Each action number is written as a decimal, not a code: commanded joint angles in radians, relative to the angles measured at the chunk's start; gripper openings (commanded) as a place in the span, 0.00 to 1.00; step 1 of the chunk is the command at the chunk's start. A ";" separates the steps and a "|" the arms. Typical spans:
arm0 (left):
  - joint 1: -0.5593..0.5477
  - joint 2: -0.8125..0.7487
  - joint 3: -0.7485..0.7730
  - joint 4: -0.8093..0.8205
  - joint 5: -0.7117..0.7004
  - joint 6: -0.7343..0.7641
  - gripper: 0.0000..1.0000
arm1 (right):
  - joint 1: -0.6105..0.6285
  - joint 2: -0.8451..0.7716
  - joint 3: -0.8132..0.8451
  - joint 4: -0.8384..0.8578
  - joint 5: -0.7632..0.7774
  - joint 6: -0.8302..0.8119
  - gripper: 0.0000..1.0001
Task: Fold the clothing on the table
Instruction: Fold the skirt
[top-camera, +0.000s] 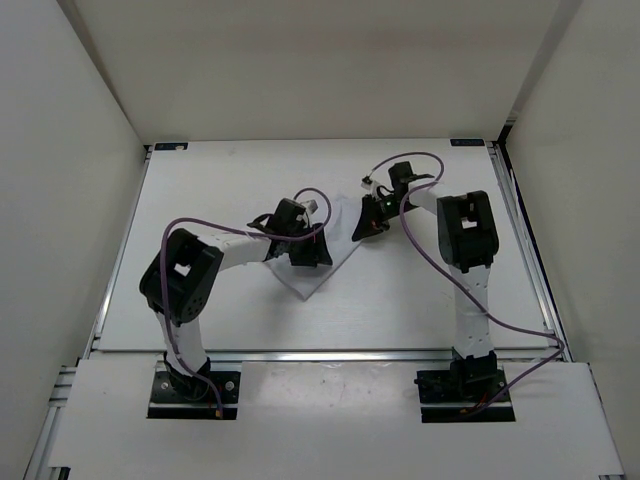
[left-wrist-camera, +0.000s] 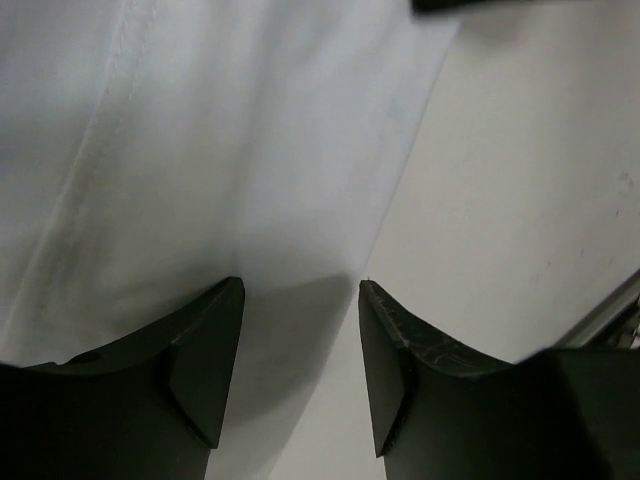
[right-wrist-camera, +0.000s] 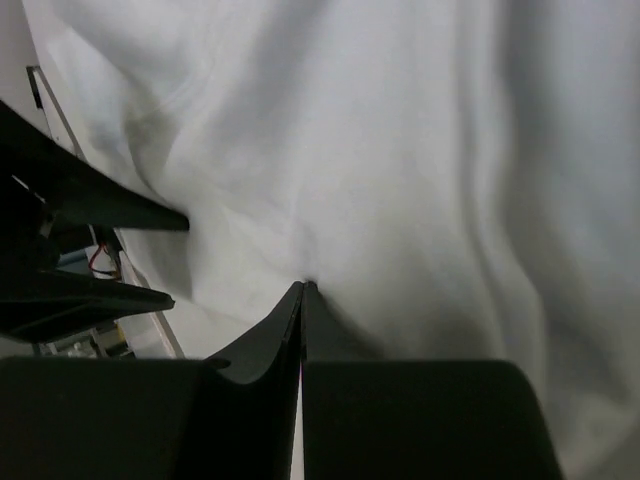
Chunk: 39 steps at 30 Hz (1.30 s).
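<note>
**Right pinches, left lines up**

The clothing (top-camera: 322, 275) lies on the table (top-camera: 200, 190), between the two tools. The right gripper (right-wrist-camera: 302, 290) has its jaws pressed together on a pucker of cloth at its tips. The left gripper (left-wrist-camera: 300, 290) is part-open, the cloth edge running between its jaws. Best play: drop left squarely, catch the edge, lift both evenly.

You stand at a robotics lab cell, not a home: bare white walls (top-camera: 60, 150) box in an off-white table (top-camera: 400, 300), metal rails (top-camera: 535, 280) edge it, and a left arm (top-camera: 185, 275) and right arm (top-camera: 467, 235), cabled, are bolted at its near edge.
</note>
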 joint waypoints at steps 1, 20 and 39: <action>-0.013 -0.086 -0.105 -0.013 0.050 -0.030 0.60 | -0.041 0.006 -0.001 0.018 0.093 0.068 0.00; 0.108 -0.457 -0.137 -0.155 -0.134 0.030 0.40 | -0.043 -0.102 0.105 -0.348 -0.054 -0.341 0.18; 0.068 -0.186 -0.152 -0.075 -0.165 0.160 0.29 | -0.041 -0.312 -0.206 -0.467 -0.132 -0.438 0.00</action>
